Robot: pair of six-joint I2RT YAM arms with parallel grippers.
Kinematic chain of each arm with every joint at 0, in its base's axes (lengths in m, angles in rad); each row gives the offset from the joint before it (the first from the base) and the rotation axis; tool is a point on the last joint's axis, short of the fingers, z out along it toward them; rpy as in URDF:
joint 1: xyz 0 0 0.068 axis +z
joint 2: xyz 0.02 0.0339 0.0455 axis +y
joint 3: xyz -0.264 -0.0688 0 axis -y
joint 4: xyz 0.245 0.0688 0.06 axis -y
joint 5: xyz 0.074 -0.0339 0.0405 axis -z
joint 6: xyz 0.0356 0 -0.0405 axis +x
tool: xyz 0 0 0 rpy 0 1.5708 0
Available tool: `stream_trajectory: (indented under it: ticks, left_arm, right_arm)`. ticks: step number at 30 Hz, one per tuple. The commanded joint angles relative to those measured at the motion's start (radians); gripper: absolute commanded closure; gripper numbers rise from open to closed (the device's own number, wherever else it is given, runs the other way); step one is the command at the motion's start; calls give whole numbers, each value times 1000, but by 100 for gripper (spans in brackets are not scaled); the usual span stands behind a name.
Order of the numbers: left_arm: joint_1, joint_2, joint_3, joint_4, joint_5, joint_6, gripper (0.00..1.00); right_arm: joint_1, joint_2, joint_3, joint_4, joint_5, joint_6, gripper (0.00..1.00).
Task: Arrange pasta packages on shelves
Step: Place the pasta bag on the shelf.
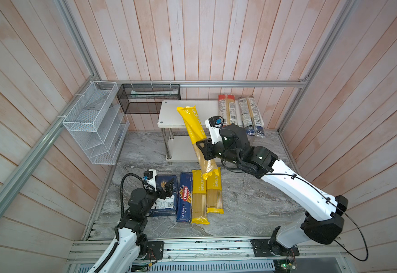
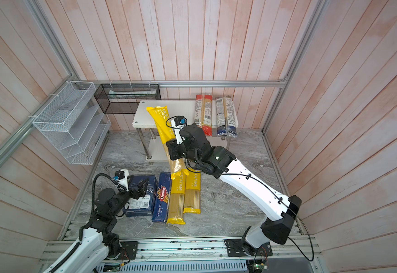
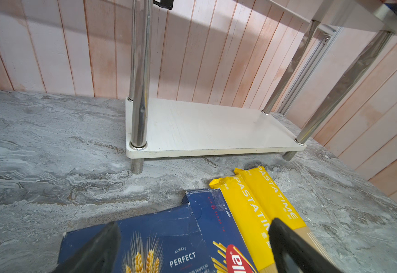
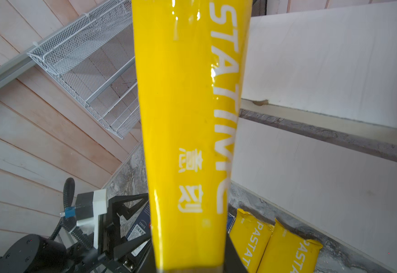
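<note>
In a top view the right gripper [image 1: 201,148] clamps the yellow PASTATIME bag [image 1: 192,123] mid-length, its far end over the upper shelf [image 1: 169,115]; in the left wrist view the left gripper [image 3: 194,224] hangs open above the Barilla box [image 3: 157,227] on the table [image 3: 50,141]; in the right wrist view the bag fills the centre, the upper shelf beside it.
</note>
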Motion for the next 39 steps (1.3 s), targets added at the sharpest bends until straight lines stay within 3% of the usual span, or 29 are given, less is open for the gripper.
stream_trajectory:
  ticks: [1,13,31,39]
  left_arm:
    - [5,-6,26,2,12,19,0]
    - [5,-9,25,0,6,17,0]
    - [4,5,30,4,17,21,0]
    - [5,7,31,3,20,21,0]
  right_arm:
    - [-19,15,120,110,31,-31,93]
    - [-105,117,250,189,-30,-40,94]
    - [-217,331,578,71,-76,-44,94]
    - [-247,363,593,76,-62,-37,94]
